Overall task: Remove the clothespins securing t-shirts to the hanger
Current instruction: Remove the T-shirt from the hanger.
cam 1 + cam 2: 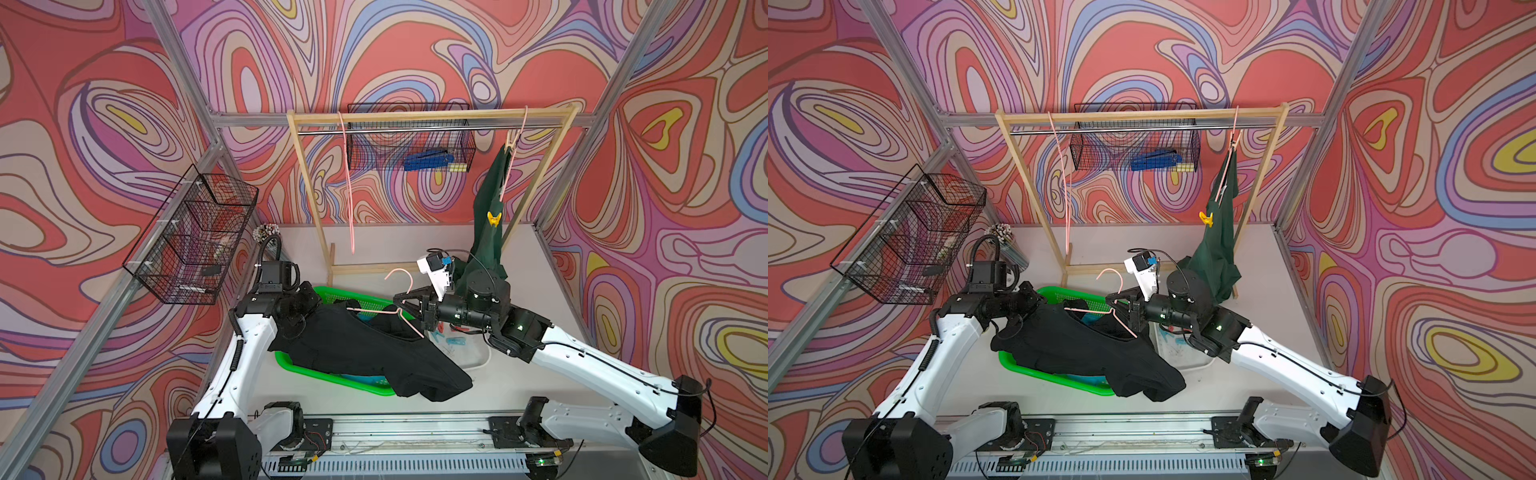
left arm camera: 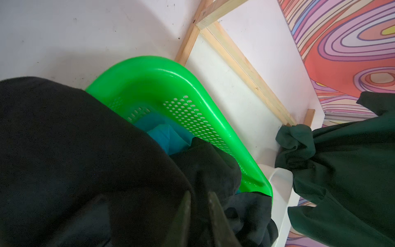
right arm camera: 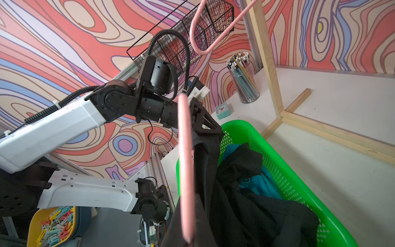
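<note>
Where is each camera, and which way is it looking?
Top views: high above the base, looking down at the wooden rack; left arm and right arm show.
Left wrist: on the left arm, facing the black shirt over the green basket; its fingertips show.
Right wrist: on the right arm, facing the left arm past the pink hanger.
Shared: both wrist views show shirt and basket.

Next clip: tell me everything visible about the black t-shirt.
The black t-shirt, plain, soft and matte, lies crumpled across the green basket, one end spilling onto the table. Its neck hangs on the pink hanger gripped by the right claw; the left claw pinches its opposite edge. Turquoise cloth shows beneath it.
</note>
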You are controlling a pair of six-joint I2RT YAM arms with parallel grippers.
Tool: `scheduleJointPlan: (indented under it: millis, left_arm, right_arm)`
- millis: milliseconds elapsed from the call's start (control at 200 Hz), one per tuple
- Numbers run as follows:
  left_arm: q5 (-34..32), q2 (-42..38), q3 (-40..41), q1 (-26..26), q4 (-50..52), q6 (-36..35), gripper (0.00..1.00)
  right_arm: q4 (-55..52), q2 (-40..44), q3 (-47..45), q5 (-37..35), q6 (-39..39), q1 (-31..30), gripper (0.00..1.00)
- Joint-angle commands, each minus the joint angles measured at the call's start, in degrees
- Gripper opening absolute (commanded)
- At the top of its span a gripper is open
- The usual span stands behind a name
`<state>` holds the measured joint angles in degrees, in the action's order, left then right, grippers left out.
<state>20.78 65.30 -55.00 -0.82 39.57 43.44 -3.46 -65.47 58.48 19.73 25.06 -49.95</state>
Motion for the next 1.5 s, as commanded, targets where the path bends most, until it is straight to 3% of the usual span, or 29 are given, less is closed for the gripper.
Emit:
scheduleJointPlan:
  millis: [0, 125, 305, 471, 561, 641, 781, 1107, 1492]
  left_arm:
    - [0.6, -0.3, 0.0, -0.5, 1.5, -0.2, 0.32]
    - [-0.5, -1.0, -1.5, -0.8, 4.2, -2.4, 0.39]
    - [3.5, -2.3, -0.4, -0.9, 3.1, -1.6, 0.31]
    - [10.3, -1.5, 0.0, -1.0, 2.4, -1.8, 0.47]
    - [13.4, -1.0, 0.4, -1.0, 2.3, -2.2, 0.50]
    - [16.4, -1.1, 1.8, -1.0, 0.9, -1.8, 0.39]
    - [17.8, -2.1, 3.8, -1.0, -1.2, -0.6, 0.00]
    - [16.3, -2.6, 2.2, -1.6, 1.3, -4.0, 0.00]
    - [6.7, -5.5, 0.0, -6.4, 5.8, -7.4, 0.00]
  right_arm:
    - [1.9, 1.2, -0.3, -1.4, -0.3, 0.0, 0.00]
    - [0.7, 2.0, 0.0, -3.6, -1.4, 0.0, 0.00]
    - [0.6, 2.7, 0.4, -5.0, -2.3, 0.0, 0.00]
    - [0.0, 2.3, 1.0, -5.7, -2.7, 0.0, 0.00]
    - [0.1, 2.2, 1.0, -6.0, -2.7, 0.0, 0.00]
    - [0.2, 2.1, 1.1, -6.3, -2.8, 0.0, 0.00]
    - [0.1, 2.1, 1.2, -6.9, -2.8, 0.0, 0.00]
    - [-1.2, 3.5, 0.3, -9.9, -2.8, 0.0, 0.00]
    - [-3.8, 7.2, -1.1, -14.7, -2.8, 0.0, 0.00]
